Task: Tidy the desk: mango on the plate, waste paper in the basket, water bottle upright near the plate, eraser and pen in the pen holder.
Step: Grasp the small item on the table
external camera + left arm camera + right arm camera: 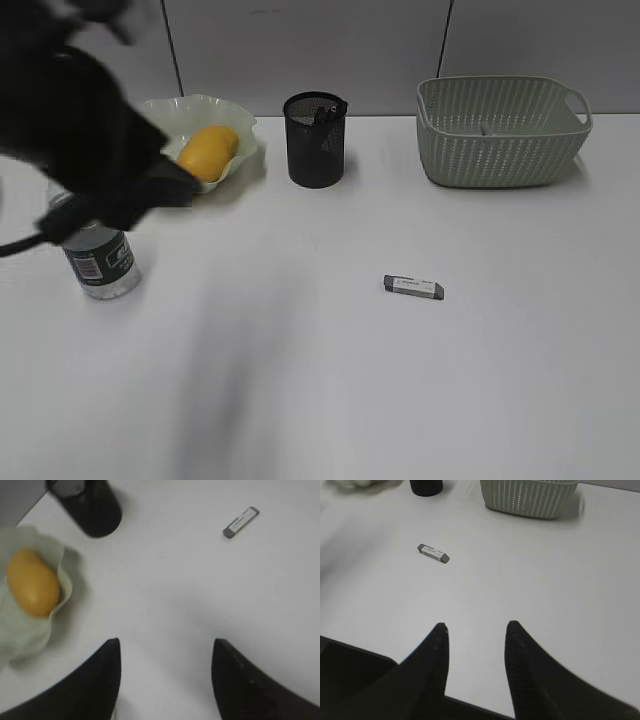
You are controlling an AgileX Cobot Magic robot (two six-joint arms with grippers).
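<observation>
**Near the middle of the white surface: one eraser left to stow**

Near the surface's [300,400] middle lies a small grey eraser [413,287], flat and alone. It looks light and firm; pinching across its narrow sides should hold it. Behind it, the mango [207,153] sits on the plate [235,113], the water bottle [100,260] stands upright nearby, and the black pen holder [315,140] and basket [500,130] stand at the back. Left gripper [165,650] and right gripper [475,632] both have fingers spread, holding nothing.
</observation>
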